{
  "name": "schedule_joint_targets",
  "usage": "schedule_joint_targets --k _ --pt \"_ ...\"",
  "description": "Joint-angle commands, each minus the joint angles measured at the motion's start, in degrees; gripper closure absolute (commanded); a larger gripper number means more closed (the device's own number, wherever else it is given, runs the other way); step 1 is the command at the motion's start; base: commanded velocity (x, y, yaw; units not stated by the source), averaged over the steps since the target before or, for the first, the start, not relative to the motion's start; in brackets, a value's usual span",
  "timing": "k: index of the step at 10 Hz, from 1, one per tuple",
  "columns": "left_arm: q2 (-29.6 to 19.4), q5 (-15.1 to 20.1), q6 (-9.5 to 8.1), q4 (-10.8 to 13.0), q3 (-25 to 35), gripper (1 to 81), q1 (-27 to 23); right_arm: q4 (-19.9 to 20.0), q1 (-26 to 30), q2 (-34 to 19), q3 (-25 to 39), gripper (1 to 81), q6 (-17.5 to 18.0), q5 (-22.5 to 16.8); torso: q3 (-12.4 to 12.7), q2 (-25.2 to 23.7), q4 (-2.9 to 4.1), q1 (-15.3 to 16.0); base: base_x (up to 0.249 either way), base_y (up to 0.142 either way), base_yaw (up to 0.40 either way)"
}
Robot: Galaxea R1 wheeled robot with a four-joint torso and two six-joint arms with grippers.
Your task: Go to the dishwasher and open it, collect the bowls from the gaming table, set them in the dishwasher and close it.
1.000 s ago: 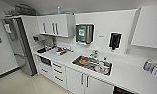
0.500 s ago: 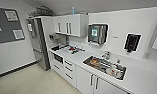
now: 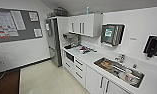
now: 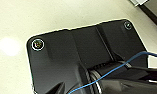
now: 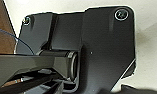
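**Kitchenette ahead, dishwasher not made out**

The head view looks down a small kitchen. A pale floor (image 3: pixel 46 80) runs from the foreground to a white wall holding a dark noticeboard (image 3: pixel 16 25) covered with papers. A tall steel fridge (image 3: pixel 53 40) stands in the corner. From it a white surface (image 3: pixel 94 58) runs along the right wall toward the camera, over white drawers (image 3: pixel 77 70) and cupboard doors (image 3: pixel 101 83). White wall cupboards (image 3: pixel 82 25) hang above. A steel sink (image 3: pixel 119 71) is set in the surface and holds some dishes, too blurred to name. A dark towel dispenser (image 3: pixel 112 34) and a smaller black dispenser (image 3: pixel 152 46) are fixed to the wall above it. Small items (image 3: pixel 82 48) lie on the surface near the fridge.

Which front below the surface is the dishwasher cannot be told; no steel-grey panel with a long bar handle is plain here.

Both wrist views show the robot's own dark plate over pale floor. Whether either set of jaws is apart or together cannot be told.
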Motion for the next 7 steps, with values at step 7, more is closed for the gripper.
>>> schedule_joint_targets --k 7 --pt "0.52 3.18 0.12 0.55 -1.94 1.0 -2.93 0.51 2.27 0.14 0.36 1.0 -0.08 -2.33 0.00 0.00 0.00 0.00 0.000 0.000 0.368"
